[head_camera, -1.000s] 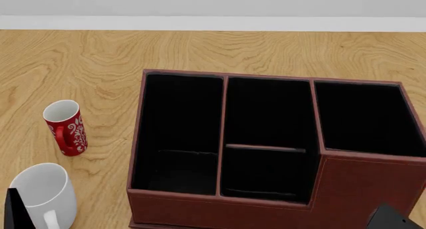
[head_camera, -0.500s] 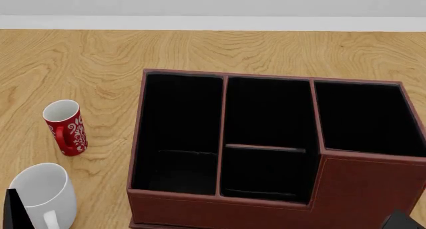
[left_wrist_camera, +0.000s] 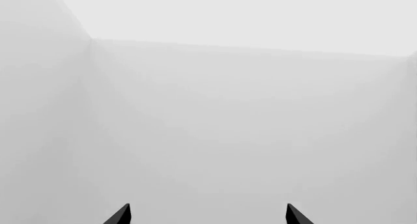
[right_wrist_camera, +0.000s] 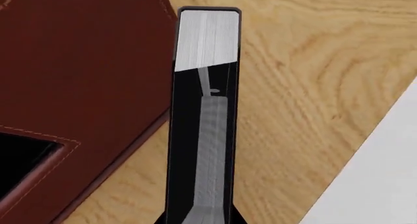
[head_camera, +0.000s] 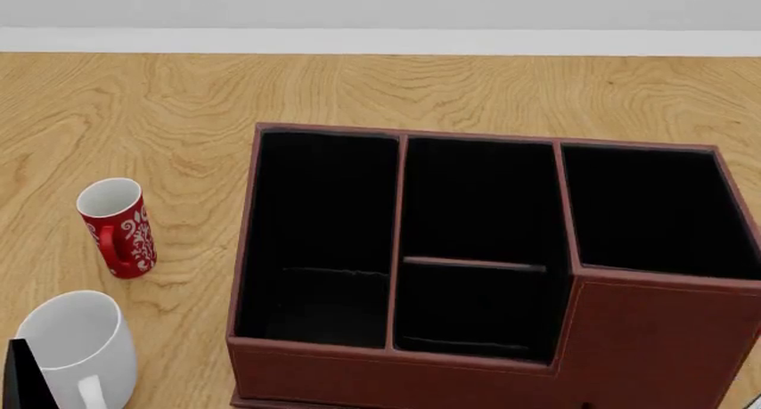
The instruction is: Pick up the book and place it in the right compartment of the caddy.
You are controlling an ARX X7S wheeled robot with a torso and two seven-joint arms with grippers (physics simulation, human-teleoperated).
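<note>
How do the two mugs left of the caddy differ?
The red mug has a white pattern; the white mug is plain. The red mug looks slimmer, the white mug wider-mouthed. The red mug stands farther back on the table, the white mug nearer the robot, partly cut off. Both stand upright, left of the caddy.

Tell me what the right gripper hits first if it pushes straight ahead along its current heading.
The book, most likely: its spine fills the middle of the right wrist view, beside the caddy. Depth is unclear, and the jaws themselves barely show.
</note>
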